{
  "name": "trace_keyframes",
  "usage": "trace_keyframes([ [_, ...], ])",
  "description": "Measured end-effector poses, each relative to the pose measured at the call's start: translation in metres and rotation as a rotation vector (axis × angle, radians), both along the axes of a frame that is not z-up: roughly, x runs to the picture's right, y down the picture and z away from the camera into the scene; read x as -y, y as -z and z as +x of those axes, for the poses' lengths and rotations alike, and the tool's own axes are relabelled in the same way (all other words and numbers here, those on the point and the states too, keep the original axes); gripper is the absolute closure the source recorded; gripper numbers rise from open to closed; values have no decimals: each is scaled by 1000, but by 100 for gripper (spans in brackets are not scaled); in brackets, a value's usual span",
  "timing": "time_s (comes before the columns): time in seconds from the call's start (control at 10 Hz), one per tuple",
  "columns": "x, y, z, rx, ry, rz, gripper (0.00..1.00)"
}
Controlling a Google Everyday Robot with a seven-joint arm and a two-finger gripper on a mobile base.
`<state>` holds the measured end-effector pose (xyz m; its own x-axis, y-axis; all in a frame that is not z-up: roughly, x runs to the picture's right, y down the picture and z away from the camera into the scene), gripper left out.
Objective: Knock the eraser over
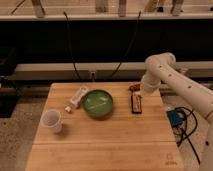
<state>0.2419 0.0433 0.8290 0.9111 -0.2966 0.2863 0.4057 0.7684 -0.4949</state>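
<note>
The eraser, a small dark block with an orange-brown edge, lies flat on the wooden table, just right of the green bowl. My gripper is at the end of the white arm, low over the table's back right edge. It is just behind the eraser, beside a reddish-brown oval thing, and apart from the eraser.
A long white rectangular object lies left of the bowl with a small white piece near it. A white cup stands at the left front. Cables and a blue item lie on the floor at the right.
</note>
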Motion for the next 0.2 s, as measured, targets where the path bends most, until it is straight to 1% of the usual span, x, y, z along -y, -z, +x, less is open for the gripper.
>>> trace_keyframes([
  [0.2, -8, 2, -11, 18, 21, -15, 100],
])
